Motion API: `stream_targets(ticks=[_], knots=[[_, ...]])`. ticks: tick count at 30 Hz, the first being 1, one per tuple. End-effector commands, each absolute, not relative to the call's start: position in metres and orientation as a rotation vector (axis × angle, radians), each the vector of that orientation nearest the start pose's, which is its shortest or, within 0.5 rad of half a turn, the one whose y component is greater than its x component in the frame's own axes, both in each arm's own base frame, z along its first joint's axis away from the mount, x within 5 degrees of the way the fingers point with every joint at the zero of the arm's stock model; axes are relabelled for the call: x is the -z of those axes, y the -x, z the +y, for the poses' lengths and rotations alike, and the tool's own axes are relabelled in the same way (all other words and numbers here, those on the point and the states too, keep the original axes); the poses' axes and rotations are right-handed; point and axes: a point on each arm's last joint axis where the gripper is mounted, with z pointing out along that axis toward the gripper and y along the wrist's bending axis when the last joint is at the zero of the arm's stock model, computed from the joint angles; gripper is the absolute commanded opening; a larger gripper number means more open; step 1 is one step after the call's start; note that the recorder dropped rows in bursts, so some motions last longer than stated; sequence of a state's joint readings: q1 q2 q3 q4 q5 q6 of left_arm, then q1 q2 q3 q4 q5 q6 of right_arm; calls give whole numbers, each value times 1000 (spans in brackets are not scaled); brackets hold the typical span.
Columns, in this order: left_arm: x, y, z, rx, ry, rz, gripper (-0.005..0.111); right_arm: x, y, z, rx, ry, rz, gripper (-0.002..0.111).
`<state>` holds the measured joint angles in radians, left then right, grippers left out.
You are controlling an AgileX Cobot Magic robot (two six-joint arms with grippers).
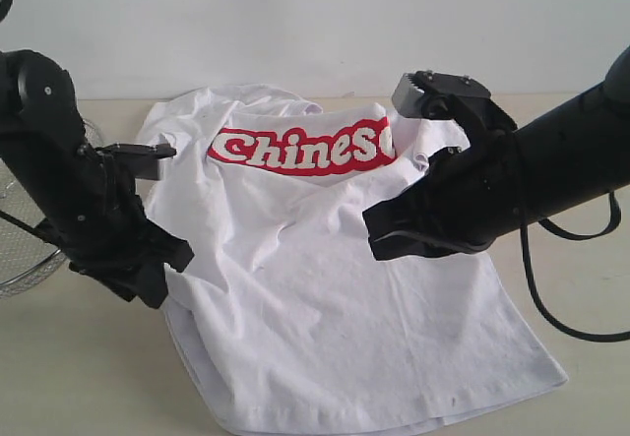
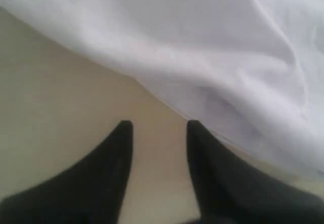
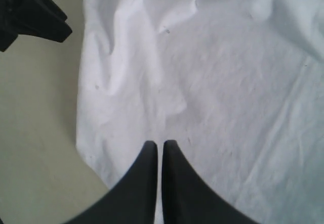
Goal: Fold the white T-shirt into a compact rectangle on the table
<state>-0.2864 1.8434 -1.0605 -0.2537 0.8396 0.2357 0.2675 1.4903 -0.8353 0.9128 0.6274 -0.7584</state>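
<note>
Black fingers of the left tool point(image 2: 157, 125) stand apart with only bare beige surface point(image 2: 50, 107) between them, gripping nothing. One tip sits just beside the edge of the white T-shirt point(image 1: 325, 298). The right tool point(image 3: 159, 144) is closed, its two tips pressed together over the cloth near the shirt's middle; whether they touch the fabric I cannot tell.

Between the two arms the shirt lies spread and rumpled on the middle of the surface, hem toward the near side and collar toward the far side. Its red lettering point(image 1: 300, 149) runs across the far part, and on the right a fold of cloth cuts the word short. At the far left, behind the left arm, sits a round wire basket point(image 1: 20, 259).
</note>
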Motion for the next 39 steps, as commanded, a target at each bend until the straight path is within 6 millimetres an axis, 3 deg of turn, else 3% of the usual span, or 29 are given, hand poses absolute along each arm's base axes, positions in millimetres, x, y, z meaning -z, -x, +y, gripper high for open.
stream_targets(ticks=[1, 12, 17, 27, 31, 37, 39], knots=[[-138, -311, -109, 282, -561, 3055, 55, -225, -262, 116, -735, 485, 2502, 0], [-115, -320, -111, 275, -550, 3056, 55, -225, -263, 116, -731, 486, 2500, 0], [-116, -323, -118, 378, -546, 3024, 55, -225, -263, 116, -730, 485, 2499, 0], [-114, -324, -119, 388, -533, 3028, 46, -226, -264, 115, -721, 476, 2494, 0], [-114, -324, -119, 388, -533, 3028, 36, -226, -264, 115, -719, 474, 2493, 0], [-114, -322, -119, 397, -539, 3050, 6, -226, -264, 115, -719, 474, 2493, 0], [-114, -321, -119, 402, -544, 3062, 5, -226, -264, 115, -719, 474, 2493, 0]])
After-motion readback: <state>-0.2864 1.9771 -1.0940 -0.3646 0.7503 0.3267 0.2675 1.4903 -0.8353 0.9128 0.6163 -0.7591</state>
